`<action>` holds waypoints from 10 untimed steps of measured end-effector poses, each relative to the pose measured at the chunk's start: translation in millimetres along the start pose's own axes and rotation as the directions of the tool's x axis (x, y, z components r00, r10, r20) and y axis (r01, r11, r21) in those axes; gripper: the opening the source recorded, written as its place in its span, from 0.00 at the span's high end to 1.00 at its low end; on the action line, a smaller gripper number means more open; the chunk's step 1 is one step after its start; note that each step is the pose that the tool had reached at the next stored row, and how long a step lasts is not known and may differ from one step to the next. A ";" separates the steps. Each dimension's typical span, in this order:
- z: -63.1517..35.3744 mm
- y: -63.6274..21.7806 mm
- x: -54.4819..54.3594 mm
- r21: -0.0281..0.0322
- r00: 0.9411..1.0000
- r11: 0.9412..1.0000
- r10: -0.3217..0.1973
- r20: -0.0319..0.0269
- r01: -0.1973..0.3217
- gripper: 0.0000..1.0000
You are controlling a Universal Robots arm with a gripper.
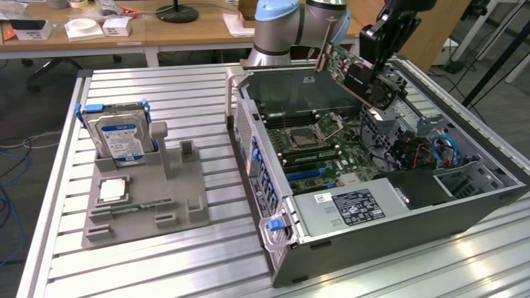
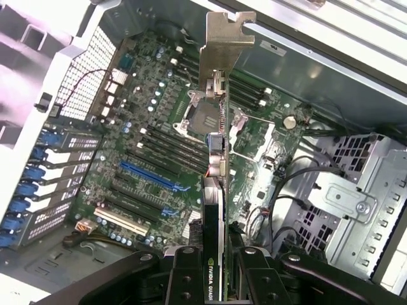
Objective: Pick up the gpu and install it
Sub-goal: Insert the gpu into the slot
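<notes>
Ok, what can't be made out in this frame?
- gpu: wrist view, edge-on, so its faces are hidden.
- gripper: wrist view, cut off by the frame edge.
- power supply label: exterior view, print too small to read.
- motherboard: wrist view, a strip is covered by the gpu.

You've got a slotted alu bench (image 1: 166,87), slats running roughly left to right across the exterior view. Two things sit directly on it.

- **Exterior view's left:** a grey holder (image 1: 186,205) lies flat on the slats. A silver HDD (image 1: 121,136) w/ a blue-white label stands upright in its rear slot. A CPU (image 1: 113,190) lies flat in front of that, and a narrow green RAM stick (image 1: 133,208) lies nearer the front.
- **Exterior view's right:** near the holder but not touching it, an open PC case (image 1: 389,239) lies on its side, motherboard facing up.
</notes>
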State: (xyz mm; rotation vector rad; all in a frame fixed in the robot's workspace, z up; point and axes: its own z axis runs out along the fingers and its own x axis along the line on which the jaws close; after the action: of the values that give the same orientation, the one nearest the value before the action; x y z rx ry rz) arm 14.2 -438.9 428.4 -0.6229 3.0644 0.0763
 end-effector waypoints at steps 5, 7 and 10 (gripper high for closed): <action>0.0 0.0 0.0 -0.001 1.000 1.000 -0.027 -0.001 0.027 0.74; 0.0 0.0 0.0 -0.001 0.999 0.999 -0.038 -0.002 0.038 0.74; 0.0 0.0 0.0 -0.001 0.998 0.998 -0.055 -0.002 0.055 0.74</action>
State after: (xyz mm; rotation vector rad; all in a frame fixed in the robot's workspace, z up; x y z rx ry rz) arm 14.2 -438.9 428.4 -0.7071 3.0474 0.0769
